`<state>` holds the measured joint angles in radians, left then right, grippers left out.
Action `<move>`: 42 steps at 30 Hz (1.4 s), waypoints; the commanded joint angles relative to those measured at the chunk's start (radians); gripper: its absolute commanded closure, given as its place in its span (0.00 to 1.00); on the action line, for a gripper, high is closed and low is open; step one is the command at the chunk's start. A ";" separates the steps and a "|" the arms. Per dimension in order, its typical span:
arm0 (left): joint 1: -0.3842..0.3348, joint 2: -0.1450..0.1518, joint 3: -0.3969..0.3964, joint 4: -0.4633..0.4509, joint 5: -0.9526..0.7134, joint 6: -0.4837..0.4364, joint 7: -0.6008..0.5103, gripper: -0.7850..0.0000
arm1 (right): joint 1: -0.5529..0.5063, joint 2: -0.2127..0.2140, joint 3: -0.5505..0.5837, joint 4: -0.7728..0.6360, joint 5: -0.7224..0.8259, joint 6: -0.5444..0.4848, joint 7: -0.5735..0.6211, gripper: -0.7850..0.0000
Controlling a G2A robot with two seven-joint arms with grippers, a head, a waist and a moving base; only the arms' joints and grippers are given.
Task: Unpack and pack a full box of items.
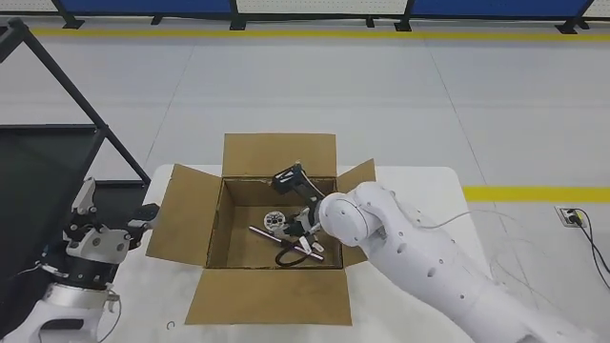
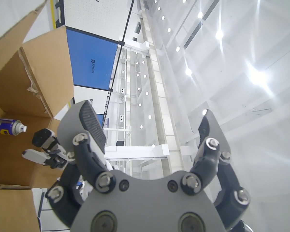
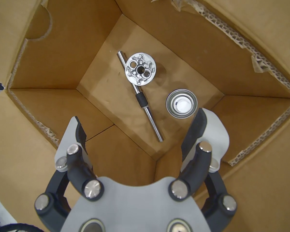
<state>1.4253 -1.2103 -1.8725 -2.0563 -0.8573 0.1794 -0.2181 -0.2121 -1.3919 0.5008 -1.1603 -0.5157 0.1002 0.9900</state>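
Observation:
An open cardboard box [image 1: 279, 152] stands mid-table with its flaps spread. On its floor lie a holed metal disc [image 3: 140, 69] and a metal rod [image 3: 147, 108] with a black grip, the disc resting beside the rod. Next to them stands a spray can [image 3: 181, 103], seen from above. My right gripper [image 3: 139, 118] hangs open above these items inside the box [image 3: 62, 56], holding nothing; in the top view this gripper [image 1: 303, 233] is over the box's right half. My left gripper [image 2: 147, 112] is open and empty, left of the box [image 2: 46, 73], near the table's left edge [image 1: 112, 211].
A black frame rack [image 1: 48, 171] stands close on the left of the table [image 1: 419, 191]. The left wrist view catches the blue spray can [image 2: 3, 126] and the right arm's gripper [image 2: 43, 150] by the box. A socket and cables [image 1: 572, 217] lie on the floor at right.

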 commanded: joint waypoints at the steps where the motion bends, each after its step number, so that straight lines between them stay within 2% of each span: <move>1: 0.009 0.001 -0.014 -0.009 -0.011 0.014 -0.011 0.00 | 0.016 -0.019 -0.015 0.052 0.001 -0.016 -0.002 0.00; 8: 0.031 0.005 -0.013 -0.028 0.014 0.013 -0.061 0.00 | 0.064 -0.084 -0.069 0.198 -0.028 -0.020 -0.017 0.00; 24: 0.031 0.005 -0.013 -0.028 0.014 0.013 -0.061 0.00 | 0.103 -0.215 -0.104 0.512 -0.008 -0.083 -0.077 0.00; 25: 0.031 0.005 -0.013 -0.028 0.014 0.013 -0.061 0.00 | 0.104 -0.221 -0.104 0.525 -0.007 -0.090 -0.079 0.08; 27: 0.031 0.005 -0.013 -0.028 0.014 0.013 -0.061 0.00 | 0.107 -0.232 -0.102 0.553 -0.004 -0.101 -0.083 0.65; 28: 0.031 0.005 -0.013 -0.028 0.014 0.013 -0.061 0.00 | 0.108 -0.237 -0.101 0.565 -0.003 -0.106 -0.085 0.68; 30: 0.031 0.005 -0.013 -0.028 0.014 0.013 -0.061 0.00 | 0.111 -0.246 -0.098 0.589 -0.002 -0.114 -0.092 0.94; 32: 0.031 0.005 -0.013 -0.028 0.014 0.013 -0.061 0.00 | 0.114 -0.255 -0.096 0.609 -0.002 -0.121 -0.095 1.00; 39: 0.031 0.005 -0.013 -0.028 0.014 0.013 -0.061 0.00 | 0.126 -0.278 -0.084 0.660 -0.011 -0.134 -0.112 1.00; 42: 0.031 0.005 -0.013 -0.028 0.014 0.013 -0.061 0.00 | 0.130 -0.280 -0.071 0.663 -0.007 -0.174 -0.131 1.00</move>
<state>1.4561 -1.2057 -1.8853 -2.0838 -0.8436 0.1928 -0.2793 -0.0836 -1.6723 0.4253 -0.4988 -0.5240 -0.0578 0.8645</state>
